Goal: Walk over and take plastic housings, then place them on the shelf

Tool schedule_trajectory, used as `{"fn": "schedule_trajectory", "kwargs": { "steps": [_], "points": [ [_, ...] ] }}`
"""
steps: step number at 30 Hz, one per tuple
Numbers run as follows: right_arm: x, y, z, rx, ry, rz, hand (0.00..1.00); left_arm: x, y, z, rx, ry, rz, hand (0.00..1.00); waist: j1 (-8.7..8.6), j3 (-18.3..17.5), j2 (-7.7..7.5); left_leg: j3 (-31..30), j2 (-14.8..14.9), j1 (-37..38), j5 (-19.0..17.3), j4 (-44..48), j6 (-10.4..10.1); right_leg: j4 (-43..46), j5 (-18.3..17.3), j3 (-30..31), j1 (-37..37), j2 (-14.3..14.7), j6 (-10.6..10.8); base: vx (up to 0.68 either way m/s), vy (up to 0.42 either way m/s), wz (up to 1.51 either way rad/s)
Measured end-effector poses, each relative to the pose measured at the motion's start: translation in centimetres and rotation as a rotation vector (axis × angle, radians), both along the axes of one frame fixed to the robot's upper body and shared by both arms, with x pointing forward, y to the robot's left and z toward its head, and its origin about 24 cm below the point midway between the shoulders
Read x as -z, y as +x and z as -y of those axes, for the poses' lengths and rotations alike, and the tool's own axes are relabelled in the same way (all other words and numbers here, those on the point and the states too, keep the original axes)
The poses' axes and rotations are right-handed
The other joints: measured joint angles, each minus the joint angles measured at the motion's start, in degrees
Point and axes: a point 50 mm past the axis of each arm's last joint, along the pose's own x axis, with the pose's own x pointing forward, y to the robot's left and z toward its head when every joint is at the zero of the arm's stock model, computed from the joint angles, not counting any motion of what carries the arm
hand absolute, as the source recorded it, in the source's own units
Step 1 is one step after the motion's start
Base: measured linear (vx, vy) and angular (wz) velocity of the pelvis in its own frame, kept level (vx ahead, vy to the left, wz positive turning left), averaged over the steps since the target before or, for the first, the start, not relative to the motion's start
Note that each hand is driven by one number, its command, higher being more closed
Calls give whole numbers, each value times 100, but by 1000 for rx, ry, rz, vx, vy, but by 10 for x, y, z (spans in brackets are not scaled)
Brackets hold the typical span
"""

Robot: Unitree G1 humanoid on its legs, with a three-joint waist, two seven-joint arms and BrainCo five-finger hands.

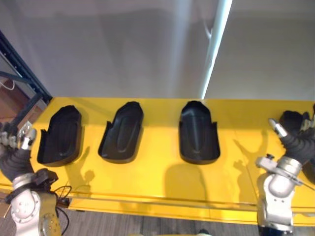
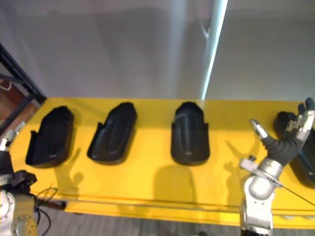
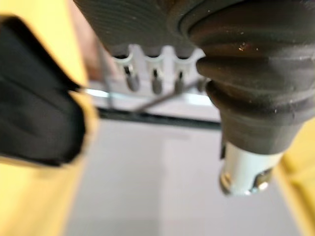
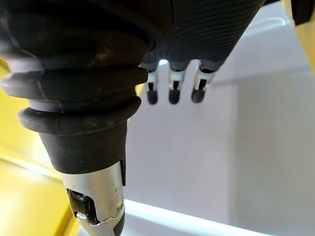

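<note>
Several black plastic housings lie in a row on the yellow table (image 1: pixel 157 182): one at the left (image 1: pixel 60 135), one beside it (image 1: pixel 122 132), one in the middle (image 1: pixel 198 132) and one at the far right (image 2: pixel 284 122). My left hand (image 1: pixel 17 147) is raised at the table's left end, just left of the leftmost housing (image 3: pixel 34 123), with straight fingers (image 3: pixel 155 81) holding nothing. Raised in front of the far-right housing is my right hand (image 2: pixel 285 143), partly covering it. Its fingers (image 4: pixel 172 88) are spread and straight, touching nothing.
A dark metal shelf frame (image 1: pixel 19 73) stands at the far left past the table's end. A grey wall with a pale upright strip (image 1: pixel 216 44) lies behind the table. The table's front edge (image 1: pixel 147 204) runs close below both hands.
</note>
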Motion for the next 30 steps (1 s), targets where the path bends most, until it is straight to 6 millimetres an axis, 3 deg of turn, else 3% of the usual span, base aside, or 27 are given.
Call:
{"fn": "schedule_trajectory", "kwargs": {
  "steps": [4, 7, 15, 23, 30],
  "points": [
    [0, 1, 1, -3, -12, -10, 0, 3, 11, -7, 115, 69, -83, 0, -2, -11, -18, 7, 1, 2, 0, -4, 0, 0, 2, 5, -5, 0, -2, -1, 1, -1],
    [3, 4, 5, -7, -41, -45, 0, 3, 21, -24, 159, 107, -144, 0, -1, -16, -25, 17, 1, 3, 0, -4, -1, 0, 9, 16, -13, 0, -2, 0, 0, 0],
    [1, 5, 11, -14, -62, -57, 0, 2, 29, -43, 177, 173, -204, 0, -12, -19, -20, 42, 1, 4, 0, -4, -1, 0, 18, 45, -37, 1, -1, 0, 0, 0],
    [4, 7, 13, -25, -76, -79, 0, -1, 38, -36, 316, 213, -175, 0, -7, -67, 58, 131, -2, -5, 0, 1, -1, -1, 49, 138, -110, 1, -8, -6, 6, -4],
    [3, 8, 14, -27, -92, -85, 0, 3, 54, -16, 509, 107, -100, 0, -41, -114, 141, 177, -9, 4, 0, 16, -1, -14, 89, 167, -114, -3, -9, -15, 8, -3]
  ]
}}
